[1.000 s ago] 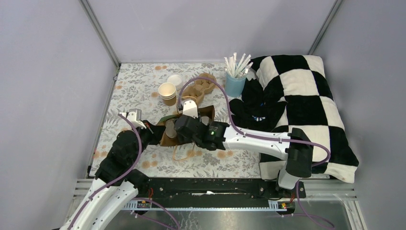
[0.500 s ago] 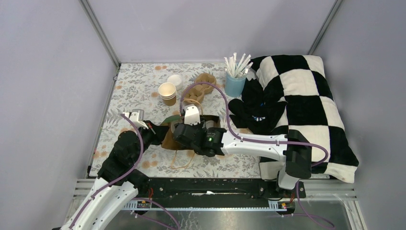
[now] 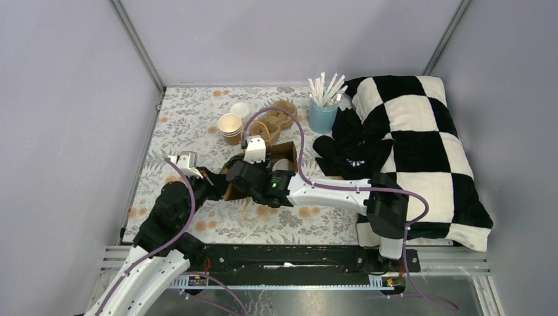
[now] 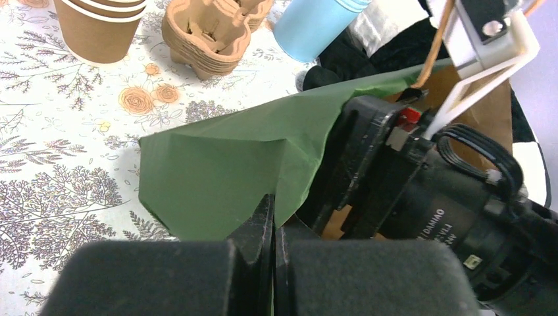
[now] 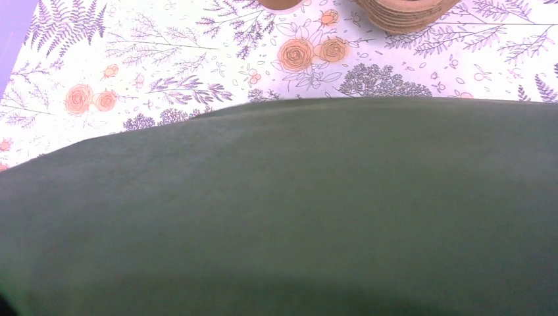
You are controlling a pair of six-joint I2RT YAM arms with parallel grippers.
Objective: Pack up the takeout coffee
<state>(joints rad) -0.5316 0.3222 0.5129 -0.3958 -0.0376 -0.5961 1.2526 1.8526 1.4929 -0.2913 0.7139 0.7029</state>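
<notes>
A paper bag (image 3: 287,153), green outside and brown inside, stands upright in the middle of the flowered tablecloth. My left gripper (image 3: 220,181) is shut on the edge of the bag's green flap (image 4: 217,171), with the jaws (image 4: 273,214) pressed together on the paper. My right gripper (image 3: 238,176) reaches into the bag's mouth from the right, and its fingers are hidden. The right wrist view is almost filled by the bag's green paper (image 5: 276,210). A pale round shape (image 3: 283,164) shows inside the bag. I cannot tell whether it is the takeout coffee.
A stack of lidless tan kraft cups (image 3: 230,127) (image 4: 99,26) stands behind the bag, with a white lid (image 3: 240,109) beside it. A stack of pulp cup carriers (image 3: 279,117) (image 4: 210,33) and a blue cup of straws (image 3: 322,112) stand farther right. A black-and-white checked cloth (image 3: 421,131) covers the right side.
My right gripper has moved left and a little back, deeper into the bag's mouth, and the bag has shifted with it. The left arm has held still.
</notes>
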